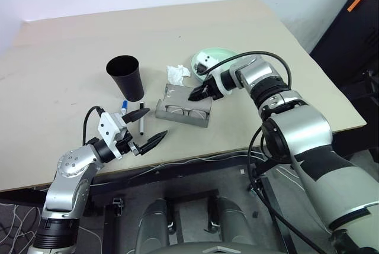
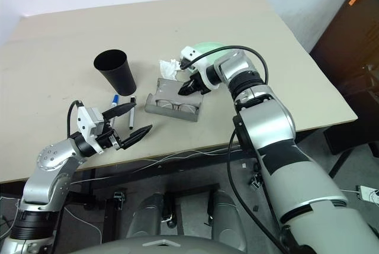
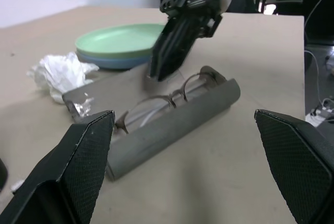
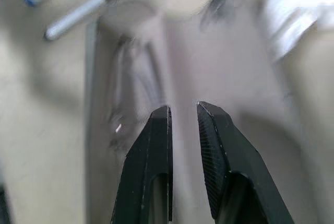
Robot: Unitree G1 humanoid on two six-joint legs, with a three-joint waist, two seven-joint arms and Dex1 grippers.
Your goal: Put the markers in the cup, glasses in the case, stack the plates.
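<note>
The grey case (image 1: 182, 113) lies open near the table's front, with the glasses (image 1: 187, 111) resting inside it. My right gripper (image 1: 193, 95) hovers over the case's back half, its black fingers (image 4: 156, 130) drawn together with only a narrow slit and nothing between them. Left of the case, two markers lie side by side, one blue-capped (image 1: 124, 108) and one black-capped (image 1: 142, 120). The black cup (image 1: 125, 76) stands upright behind them. A mint green plate (image 3: 122, 40) sits on a light blue plate (image 3: 116, 63) behind the case. My left gripper (image 1: 157, 122) is wide open and empty, in front of the markers.
A crumpled white tissue (image 1: 177, 73) lies between the cup and the plates, just behind the case. The table's front edge (image 1: 195, 158) runs close under my left gripper. Black equipment (image 1: 355, 29) stands off the table to the right.
</note>
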